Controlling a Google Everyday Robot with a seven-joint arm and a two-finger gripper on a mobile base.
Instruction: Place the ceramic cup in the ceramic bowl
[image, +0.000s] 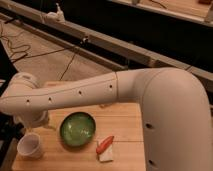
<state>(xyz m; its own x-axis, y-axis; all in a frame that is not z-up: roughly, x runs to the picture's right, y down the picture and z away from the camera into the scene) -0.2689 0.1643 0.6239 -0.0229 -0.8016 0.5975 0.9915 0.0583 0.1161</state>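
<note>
The ceramic cup (29, 146) is small, white and upright at the front left corner of the wooden table (125, 120). The ceramic bowl (77, 129) is green, glossy and shallow, and stands empty just right of the cup. My white arm reaches across the table from the right. Its wrist end, with the gripper (31, 120), hangs just above and behind the cup. The wrist housing hides most of the gripper. Nothing shows in its hold.
A white rectangular packet (106, 156) with a red strip (105, 144) on it lies right of the bowl, near the table's front edge. The table's left edge is close to the cup. Cables (30, 50) lie on the floor behind, under a long rail (100, 42).
</note>
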